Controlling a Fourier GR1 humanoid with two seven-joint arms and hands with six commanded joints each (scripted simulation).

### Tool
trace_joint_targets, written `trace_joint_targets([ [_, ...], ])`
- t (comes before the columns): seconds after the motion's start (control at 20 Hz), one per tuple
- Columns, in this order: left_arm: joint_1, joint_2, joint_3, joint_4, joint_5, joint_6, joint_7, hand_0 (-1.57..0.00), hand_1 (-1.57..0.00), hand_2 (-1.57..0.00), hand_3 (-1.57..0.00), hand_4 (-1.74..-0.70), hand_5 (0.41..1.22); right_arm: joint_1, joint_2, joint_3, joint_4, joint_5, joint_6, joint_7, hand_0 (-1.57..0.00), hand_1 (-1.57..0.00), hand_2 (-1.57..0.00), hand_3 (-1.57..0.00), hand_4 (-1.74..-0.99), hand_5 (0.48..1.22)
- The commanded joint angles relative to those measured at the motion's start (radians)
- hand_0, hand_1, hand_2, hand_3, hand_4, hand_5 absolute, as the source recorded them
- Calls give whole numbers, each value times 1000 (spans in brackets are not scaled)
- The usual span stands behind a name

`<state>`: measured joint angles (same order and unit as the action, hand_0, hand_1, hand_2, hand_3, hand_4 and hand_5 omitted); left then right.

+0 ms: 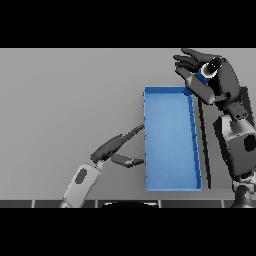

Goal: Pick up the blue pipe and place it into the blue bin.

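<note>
Blue pipe (204, 73) (mostly hidden) sits gripped above the open blue bin's (170, 185) far right corner.

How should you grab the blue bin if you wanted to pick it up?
Best guess: pinch one of the blue bin's long side walls near its middle, coming down from above. It is a long, open tray lying flat, so its thin upright walls are what a hand can close on. The left hand is already beside the left wall.

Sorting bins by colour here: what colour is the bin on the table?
Blue: the bin is plain blue inside and out, seen best in the head view.
</note>
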<state>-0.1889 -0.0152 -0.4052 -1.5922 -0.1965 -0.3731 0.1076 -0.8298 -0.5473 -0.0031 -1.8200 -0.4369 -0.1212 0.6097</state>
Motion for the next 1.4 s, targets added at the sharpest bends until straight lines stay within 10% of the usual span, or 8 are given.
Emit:
trace_joint_targets([
  [0.0, 2, 0, -5, 2, -4, 0, -7, 1, 1, 1, 1, -874, 413, 50, -22, -14, -10, -22, -9, 0, -1571, -1571, -1571, -1571, -1741, 1221],
  [0.45, 22, 9, -3, -18, 15, -7, -10, 1, 1, 1, 1, -878, 423, 523, -44, -3, -165, -31, -114, 0, -1571, -1571, -1571, -1571, -1741, 1221],
  [0.8, 20, 9, -6, -19, 19, -12, 20, 1, 1, 1, 1, -888, 422, 743, -197, 181, -197, -62, -412, 0, -1571, -1571, -1571, -1521, -1741, 1221],
  [1.05, 34, 9, -18, -39, 13, -8, 15, 1, 1, 1, 1, -883, 421, 738, -281, 341, -153, -36, -578, -36, -1571, -1548, -1571, -847, -1741, 1221],
  [1.35, 23, 7, -15, -32, 15, -9, 26, 1, 1, 1, 1, -878, 428, 652, -411, 496, -80, -109, -569, -72, -479, -437, -438, -258, -1275, 1186],
])
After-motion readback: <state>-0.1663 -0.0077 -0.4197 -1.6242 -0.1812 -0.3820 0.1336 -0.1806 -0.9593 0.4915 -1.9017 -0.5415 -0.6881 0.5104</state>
